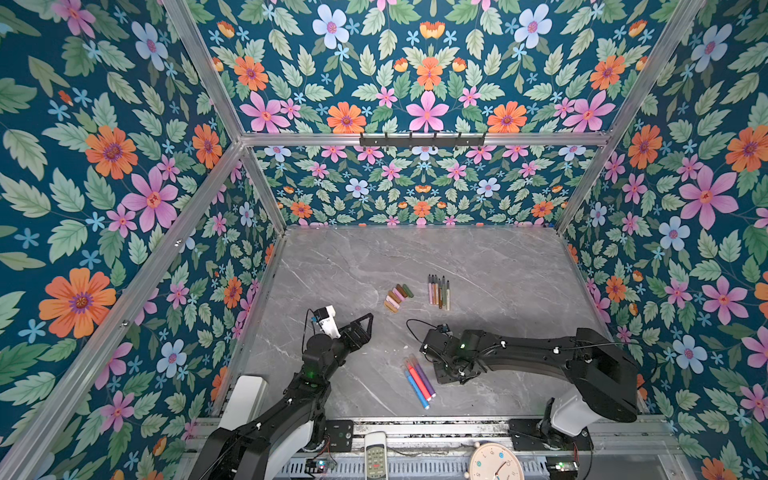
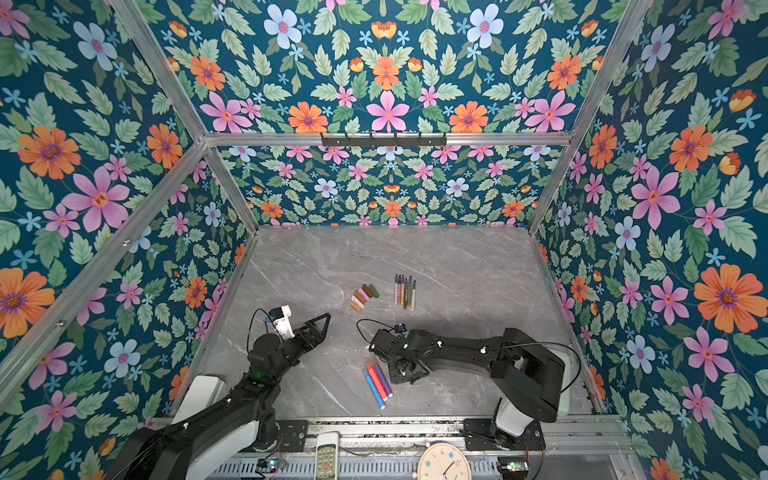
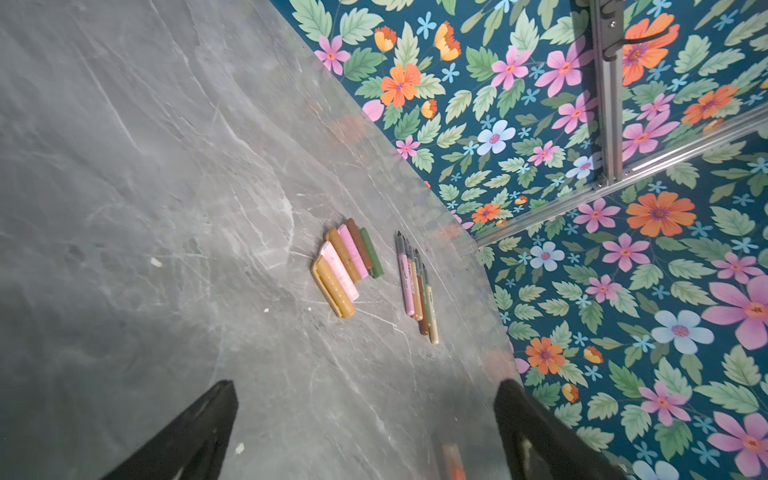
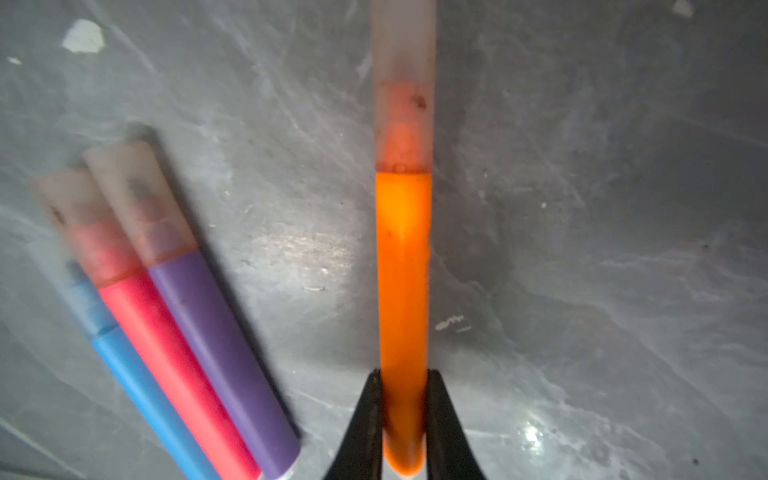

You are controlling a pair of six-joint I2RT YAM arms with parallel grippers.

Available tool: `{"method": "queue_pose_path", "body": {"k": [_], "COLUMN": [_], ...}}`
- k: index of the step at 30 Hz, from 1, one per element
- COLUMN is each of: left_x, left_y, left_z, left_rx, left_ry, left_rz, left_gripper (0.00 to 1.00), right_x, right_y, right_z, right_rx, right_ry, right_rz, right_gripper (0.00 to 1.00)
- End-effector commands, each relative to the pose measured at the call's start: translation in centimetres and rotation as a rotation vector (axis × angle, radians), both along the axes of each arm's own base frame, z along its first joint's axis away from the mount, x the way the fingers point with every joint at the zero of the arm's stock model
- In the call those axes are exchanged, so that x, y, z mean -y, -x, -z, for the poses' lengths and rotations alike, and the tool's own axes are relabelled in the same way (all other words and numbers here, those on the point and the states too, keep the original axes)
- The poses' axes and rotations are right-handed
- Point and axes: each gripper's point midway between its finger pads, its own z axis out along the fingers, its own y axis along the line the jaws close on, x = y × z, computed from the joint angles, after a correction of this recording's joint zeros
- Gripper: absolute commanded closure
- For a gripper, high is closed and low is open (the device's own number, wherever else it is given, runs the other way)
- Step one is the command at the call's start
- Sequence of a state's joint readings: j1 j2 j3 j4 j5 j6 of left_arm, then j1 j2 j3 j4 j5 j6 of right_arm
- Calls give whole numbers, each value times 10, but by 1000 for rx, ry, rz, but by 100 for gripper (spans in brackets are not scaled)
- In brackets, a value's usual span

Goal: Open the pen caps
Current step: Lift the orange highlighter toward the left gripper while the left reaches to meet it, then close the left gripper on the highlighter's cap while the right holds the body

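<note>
Pen caps [image 1: 398, 297] share the worktop [image 1: 498, 257] with two claws: left claw [image 3: 365, 382] spread wide, empty; right claw [image 4: 405, 372] clamped on an orange pen [image 4: 403, 270], lower centre. Three capped pens [image 1: 419, 380] lie beside it; bare pens [image 1: 439, 291] and the loose caps sit mid-frame.
</note>
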State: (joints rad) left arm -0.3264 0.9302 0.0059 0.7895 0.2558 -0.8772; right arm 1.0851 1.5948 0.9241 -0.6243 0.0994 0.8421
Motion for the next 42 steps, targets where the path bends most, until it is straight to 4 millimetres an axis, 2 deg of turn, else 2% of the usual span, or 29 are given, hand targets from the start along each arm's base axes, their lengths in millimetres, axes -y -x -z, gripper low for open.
{"method": "queue_pose_path", "body": {"k": [1, 3, 6, 12, 18, 28, 36, 42], "left_x": [9, 15, 26, 65, 89, 101, 104, 107], "left_y": [3, 3, 4, 15, 21, 20, 25, 26], "left_z": [-7, -9, -11, -27, -35, -32, -37, -39], "left_rx": [49, 58, 66, 130, 149, 117, 139, 144], "left_ry": [-2, 2, 5, 58, 152, 223, 230, 243], "left_rz": [62, 92, 149, 365, 506, 581, 609, 629], "left_gripper": [6, 14, 20, 30, 36, 43, 62, 68], "right_x": [-3, -5, -14, -55, -80, -101, -107, -105], "right_y": [-3, -3, -3, 5, 3, -8, -16, -21], "right_z": [-7, -14, -25, -52, -66, -75, -78, -81], "right_rx": [29, 43, 59, 67, 64, 72, 91, 111], "right_ry": [-27, -56, -124, -351, -419, -416, -388, -368], "right_rz": [-26, -36, -73, -217, -271, -296, -299, -294], "right_gripper": [88, 88, 87, 88, 90, 90, 90, 90]}}
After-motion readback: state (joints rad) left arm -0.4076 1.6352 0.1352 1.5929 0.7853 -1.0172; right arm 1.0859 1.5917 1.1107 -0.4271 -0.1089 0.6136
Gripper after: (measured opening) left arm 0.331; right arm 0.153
